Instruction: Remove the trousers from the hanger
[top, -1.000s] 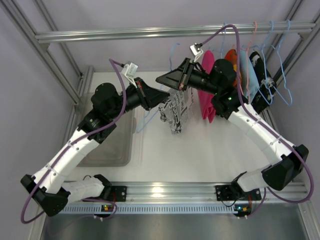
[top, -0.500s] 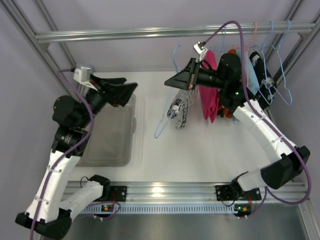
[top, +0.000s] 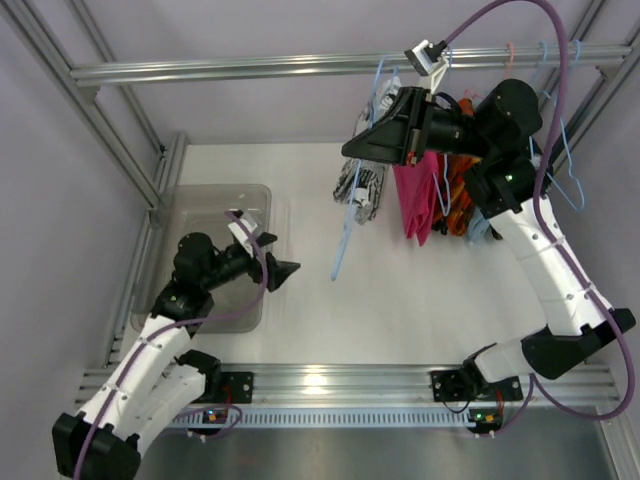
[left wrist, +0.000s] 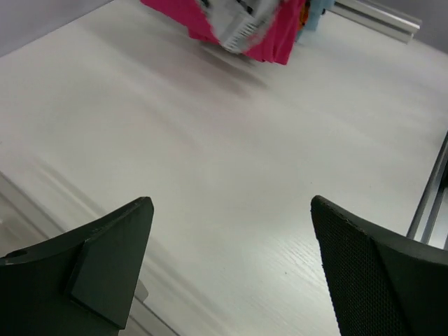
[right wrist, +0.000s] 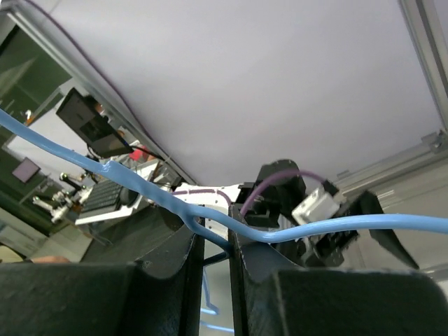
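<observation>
**Trousers not off the hanger yet, left arm is hanging back**

The right pincer (right wrist: 213,239) is clenching the thin light-blue hanger (top: 341,243). In the wrist view its two fingers (right wrist: 183,269) are pinching the wire between them. The arm is holding the hanger up high over the far side of the worktop (top: 400,300), just under the metal rail (top: 250,68), and the hanger is tilting so its lower end is pointing down toward the middle of the worktop.

The trousers (top: 362,188), the white ones with the black newspaper print, are hanging bunched up on that hanger right below the right pincer, off the worktop. They're sitting just beside the pink garment (top: 415,200), which is dangling from the rail along with an orange one (top: 455,195) further toward the right edge.

The left pincer (left wrist: 229,210) is released, jaws spread wide and gripping nothing. It's hovering low toward the left edge of the worktop, by the middle of the right edge of the clear plastic bin (top: 215,188), well apart from the trousers. Its wrist camera is only catching bare worktop, with a blurry bit of the garments at the far end.
</observation>
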